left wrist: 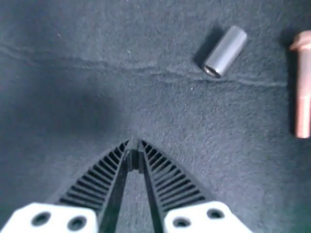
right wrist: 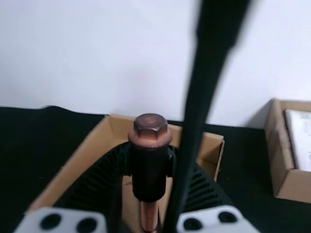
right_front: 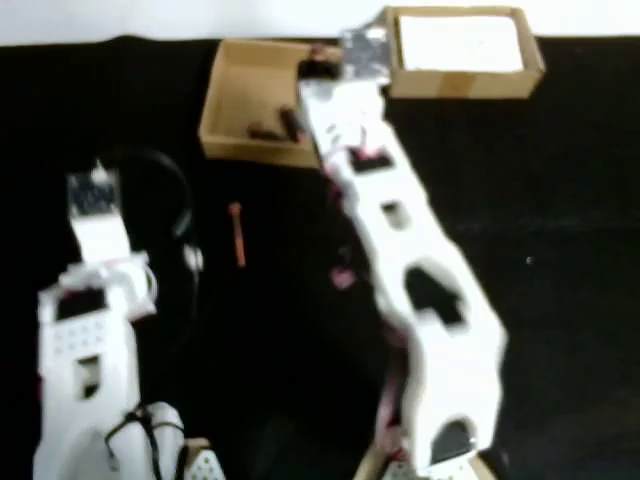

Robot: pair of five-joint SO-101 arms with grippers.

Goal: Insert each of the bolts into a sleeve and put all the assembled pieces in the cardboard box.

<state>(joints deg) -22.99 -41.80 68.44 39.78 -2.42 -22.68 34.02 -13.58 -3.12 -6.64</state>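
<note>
My right gripper (right wrist: 148, 162) is shut on an assembled piece: a copper bolt (right wrist: 149, 130) standing upright in a black sleeve (right wrist: 148, 177). In the high view this gripper (right_front: 322, 72) hangs over the right end of the cardboard box (right_front: 228, 110), where assembled pieces (right_front: 278, 127) lie. My left gripper (left wrist: 133, 146) is shut and holds nothing, low over the black mat. A loose grey sleeve (left wrist: 224, 51) lies ahead of it, with a loose copper bolt (left wrist: 302, 92) beside that. The same bolt (right_front: 237, 235) lies on the mat between the two arms.
A second cardboard box (right_front: 465, 78) with white contents stands at the back right, next to the first. A black cable (right wrist: 204, 97) crosses the right wrist view in front of the held piece. A white wall rises behind the table.
</note>
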